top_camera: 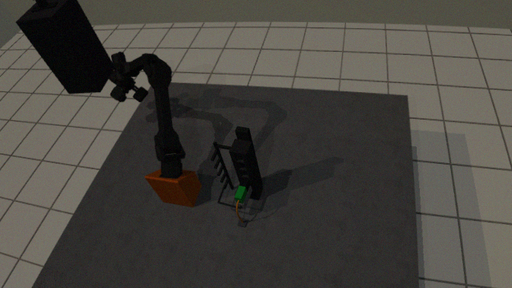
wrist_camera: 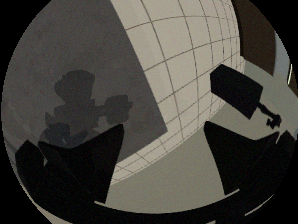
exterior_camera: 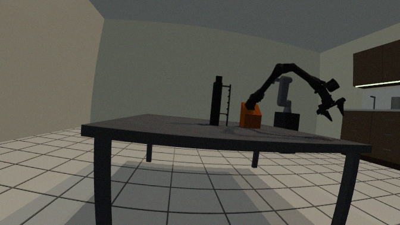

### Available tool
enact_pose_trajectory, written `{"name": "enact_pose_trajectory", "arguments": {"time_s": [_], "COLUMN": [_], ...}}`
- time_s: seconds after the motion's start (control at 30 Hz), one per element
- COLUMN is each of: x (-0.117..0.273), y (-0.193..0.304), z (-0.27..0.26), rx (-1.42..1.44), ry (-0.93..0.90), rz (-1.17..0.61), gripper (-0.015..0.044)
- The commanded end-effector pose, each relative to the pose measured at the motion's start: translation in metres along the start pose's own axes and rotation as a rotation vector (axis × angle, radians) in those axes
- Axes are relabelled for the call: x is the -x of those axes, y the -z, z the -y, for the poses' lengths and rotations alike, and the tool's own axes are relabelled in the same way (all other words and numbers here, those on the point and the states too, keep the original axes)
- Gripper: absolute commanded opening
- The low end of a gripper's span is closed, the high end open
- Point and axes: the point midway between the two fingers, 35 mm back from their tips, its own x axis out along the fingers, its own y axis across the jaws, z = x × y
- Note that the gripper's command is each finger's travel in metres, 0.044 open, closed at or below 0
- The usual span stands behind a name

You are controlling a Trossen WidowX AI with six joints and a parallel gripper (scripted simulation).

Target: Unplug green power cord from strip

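Note:
A green plug (top_camera: 240, 193) sits at the lower end of the upright black power strip (top_camera: 249, 161) (exterior_camera: 215, 104). It appears to touch the strip's socket side; how deep it sits cannot be told. A thin orange cord (top_camera: 237, 210) curves from the plug down to a small dark piece on the table. The plug and cord cannot be made out in the exterior view or the wrist view. My gripper (top_camera: 129, 95) (exterior_camera: 337, 117) (wrist_camera: 165, 127) is open with nothing between its fingers, raised high near the table's edge, far from the plug, cord and strip.
A thin black rack (top_camera: 222, 165) (exterior_camera: 228, 104) stands beside the strip's socket side. My arm rises from an orange block (top_camera: 175, 190) (exterior_camera: 251, 120) on the grey table (top_camera: 324, 236) (exterior_camera: 178, 142). A dark pedestal (top_camera: 65, 46) (exterior_camera: 286, 120) (wrist_camera: 235, 90) stands beyond the table with another arm (exterior_camera: 283, 92).

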Motion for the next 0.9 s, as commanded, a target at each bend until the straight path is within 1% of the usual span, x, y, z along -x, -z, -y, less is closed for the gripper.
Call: {"name": "enact_pose_trajectory", "arguments": {"time_s": [0.0,0.1,0.27,0.4,0.57,0.7,0.87], "x": [-0.001,-0.008,-0.030,-0.041,-0.042,-0.034,-0.013], "y": [0.001,0.015,0.067,0.112,0.165,0.205,0.249], "z": [-0.001,-0.013,-0.063,-0.110,-0.173,-0.226,-0.294], "rx": [-0.004,-0.056,-0.252,-0.423,-0.635,-0.802,-1.003], "ry": [-0.001,-0.023,-0.096,-0.151,-0.207,-0.239,-0.271], "rz": [-0.001,-0.018,-0.089,-0.163,-0.269,-0.366,-0.499], "gripper": [0.0374,0.0295,0.0164,0.0160,0.0160,0.0160,0.0160]}}
